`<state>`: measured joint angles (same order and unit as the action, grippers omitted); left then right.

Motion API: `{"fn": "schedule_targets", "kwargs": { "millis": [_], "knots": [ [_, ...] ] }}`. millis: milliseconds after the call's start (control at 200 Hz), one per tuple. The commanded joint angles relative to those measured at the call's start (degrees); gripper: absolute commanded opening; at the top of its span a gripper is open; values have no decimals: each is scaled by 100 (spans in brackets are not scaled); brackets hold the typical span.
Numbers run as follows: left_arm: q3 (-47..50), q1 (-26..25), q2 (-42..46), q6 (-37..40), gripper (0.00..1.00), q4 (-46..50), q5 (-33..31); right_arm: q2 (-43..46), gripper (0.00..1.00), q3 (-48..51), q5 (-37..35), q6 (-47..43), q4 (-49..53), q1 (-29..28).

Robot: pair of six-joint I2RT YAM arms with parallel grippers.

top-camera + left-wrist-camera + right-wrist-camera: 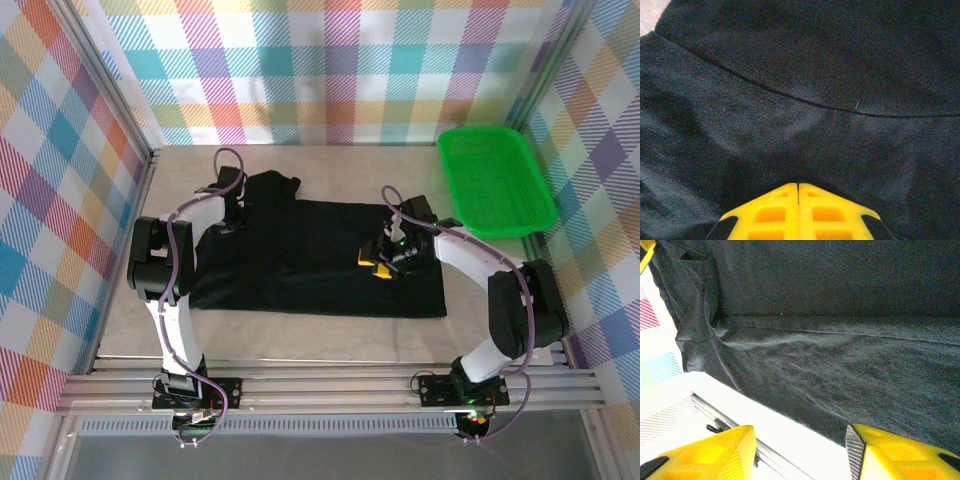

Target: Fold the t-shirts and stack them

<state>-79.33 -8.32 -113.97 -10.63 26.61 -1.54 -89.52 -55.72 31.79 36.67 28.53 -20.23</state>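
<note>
The soft black cotton t-shirt (310, 255) likely drapes limply, best pinched at its edges; left gripper (798, 202) closed together, right gripper (800, 436) apart

From above and behind my bases, one camera looks down on the whole bench (300, 335). Each wrist camera peers past its own jaws, very near the black t-shirt (320, 255), cloth all three views share.

No words or numbers can be read anywhere here. The black t-shirt (320, 255) is plain, and the green basket (495, 185) and the checked walls (330, 70) carry no letters or signs either.
</note>
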Motion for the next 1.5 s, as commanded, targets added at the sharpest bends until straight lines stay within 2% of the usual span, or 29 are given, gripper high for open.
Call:
{"fn": "schedule_targets", "kwargs": {
  "millis": [0,165,475,520,565,595,675,785,910,1015,1105,1320,1494],
  "knots": [
    [-229,16,15,96,0,-21,-29,-2,51,-141,126,-29,39,19],
    [-373,-36,119,121,0,37,-38,-31,51,-140,109,-9,-2,19],
    [-682,-161,-112,69,0,497,-595,-110,51,-174,2,-3,84,19],
    [-713,-166,-93,-87,7,607,-864,-110,51,-184,-102,-8,171,19],
    [-720,-162,-4,-229,24,700,-1099,-82,51,-184,-230,-6,249,19],
    [-699,-162,95,-345,30,767,-1237,-69,51,-168,-335,2,296,19],
    [-650,-170,479,-743,33,1046,-1444,45,49,-77,-694,68,427,58],
    [-244,-179,1113,-1635,32,1603,-1348,262,47,158,-1294,233,591,182],
    [748,-182,1660,-2618,25,1576,-536,120,43,225,-1584,248,738,265],
    [1386,-172,1650,-3161,21,1354,-5,-192,40,185,-1694,216,753,272],
    [1567,-130,1399,-3379,18,1237,242,-450,39,151,-1724,227,683,267],
    [2113,250,1070,-3811,13,1321,123,-1108,38,-121,-2026,-4,1048,146],
    [2639,600,1452,-3803,13,1566,-407,-1378,39,-252,-2177,-45,1384,-299]
  ]
}}
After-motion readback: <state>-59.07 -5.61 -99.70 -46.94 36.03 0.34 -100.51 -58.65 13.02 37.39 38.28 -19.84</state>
